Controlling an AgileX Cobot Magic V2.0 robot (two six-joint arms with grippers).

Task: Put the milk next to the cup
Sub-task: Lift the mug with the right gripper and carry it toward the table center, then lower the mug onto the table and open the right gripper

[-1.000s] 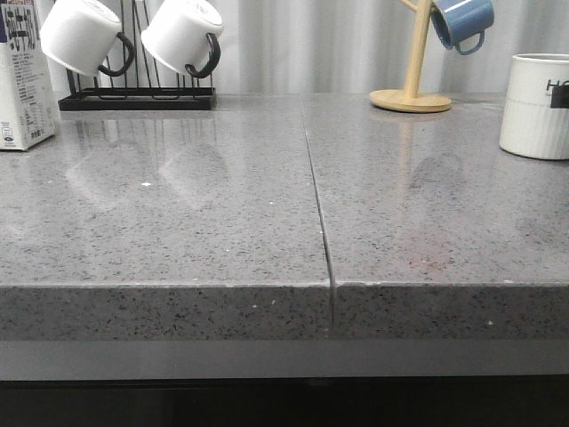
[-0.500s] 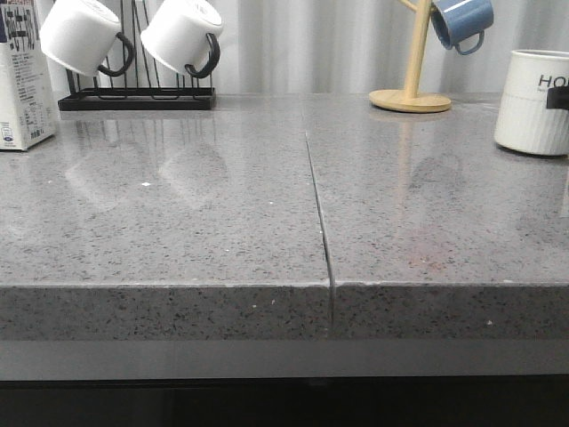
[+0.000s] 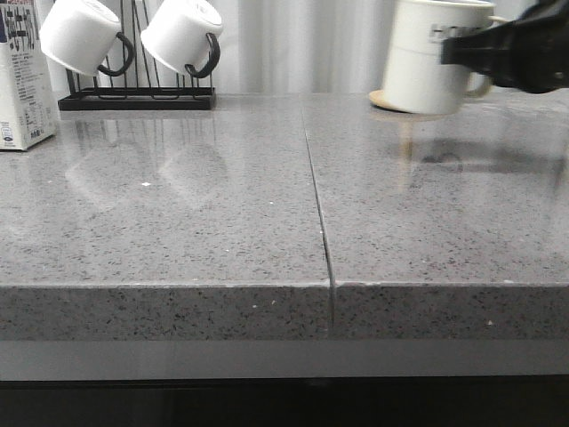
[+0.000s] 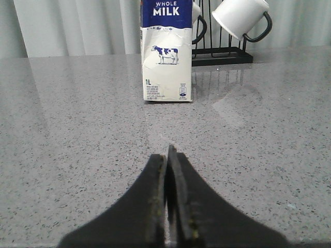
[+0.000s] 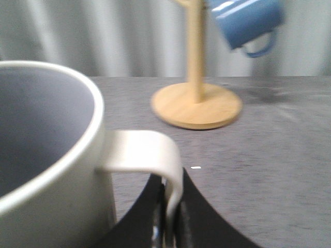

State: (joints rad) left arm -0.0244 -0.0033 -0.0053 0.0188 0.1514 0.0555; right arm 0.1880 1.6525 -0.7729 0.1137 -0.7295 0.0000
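Observation:
The cup, cream-white with ribbing and black lettering, hangs in the air above the back right of the counter. My right gripper is shut on its loop handle; the mug body fills the near side of the right wrist view. The milk stands at the far left of the counter, cut by the frame edge. In the left wrist view the milk stands upright ahead of my left gripper, which is shut, empty and well short of it.
A black rack with two white black-handled mugs stands at the back left. A wooden mug tree base with a blue mug is behind the lifted cup. A seam runs down the counter's middle.
The cup has been lifted off the counter at the far right and carried left and up by my right gripper, now in view. The milk has not moved.

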